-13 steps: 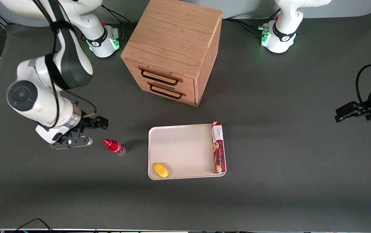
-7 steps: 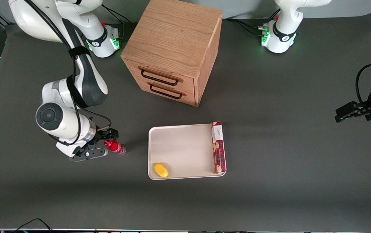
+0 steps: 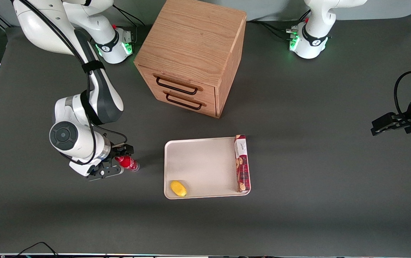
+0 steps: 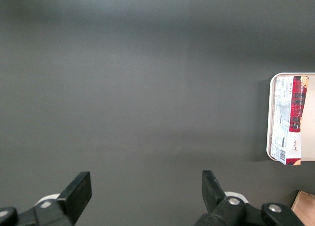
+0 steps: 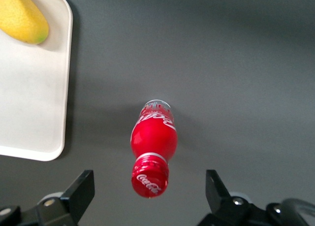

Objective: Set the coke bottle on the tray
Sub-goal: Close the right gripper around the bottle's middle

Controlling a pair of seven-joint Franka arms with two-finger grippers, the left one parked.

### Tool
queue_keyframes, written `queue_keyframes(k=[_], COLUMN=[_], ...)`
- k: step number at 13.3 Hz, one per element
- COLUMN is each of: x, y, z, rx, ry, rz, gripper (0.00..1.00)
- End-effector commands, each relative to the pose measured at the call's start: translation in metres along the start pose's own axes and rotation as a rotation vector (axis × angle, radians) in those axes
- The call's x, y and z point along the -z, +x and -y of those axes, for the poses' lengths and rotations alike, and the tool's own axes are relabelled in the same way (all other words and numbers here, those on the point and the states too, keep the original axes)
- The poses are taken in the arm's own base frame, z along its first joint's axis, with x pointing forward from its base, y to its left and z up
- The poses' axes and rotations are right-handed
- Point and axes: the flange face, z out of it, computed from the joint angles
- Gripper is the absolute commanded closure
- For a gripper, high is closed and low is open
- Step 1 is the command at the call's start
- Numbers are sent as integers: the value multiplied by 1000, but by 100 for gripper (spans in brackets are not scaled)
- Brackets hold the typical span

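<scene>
Coke bottle (image 3: 128, 163), upright on the table at left of centre in the front frame, apart from the tray (image 3: 205, 167). Gripper (image 3: 115, 159), fingers spread, brackets its cap. Advice: descend to the body, centre, then close firmly before lifting.

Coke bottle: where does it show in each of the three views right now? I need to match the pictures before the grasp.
Front view: the coke bottle stands on the table, apart from the tray, toward the working arm's end, with the gripper open around its cap.
Right wrist view: coke bottle between the open fingers, gripper over its cap.
Left wrist view: not in it.
Shared landmark: the tray, with its lemon.
</scene>
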Motion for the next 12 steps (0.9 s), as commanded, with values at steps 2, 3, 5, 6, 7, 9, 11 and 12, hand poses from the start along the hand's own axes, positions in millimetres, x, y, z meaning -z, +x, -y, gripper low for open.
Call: queue_keyframes(k=[2, 3, 5, 6, 7, 9, 11, 12], x=[-8, -10, -17, -18, -19, -19, -22, -21], y=[1, 1, 2, 2, 1, 2, 3, 3], z=[0, 0, 0, 0, 1, 0, 1, -1], rx=[17, 11, 10, 10, 11, 12, 31, 37], ry=[25, 34, 34, 34, 34, 32, 32, 32], rz=[2, 5, 16, 17, 19, 19, 22, 20], gripper=[0, 0, 0, 0, 0, 2, 24, 48])
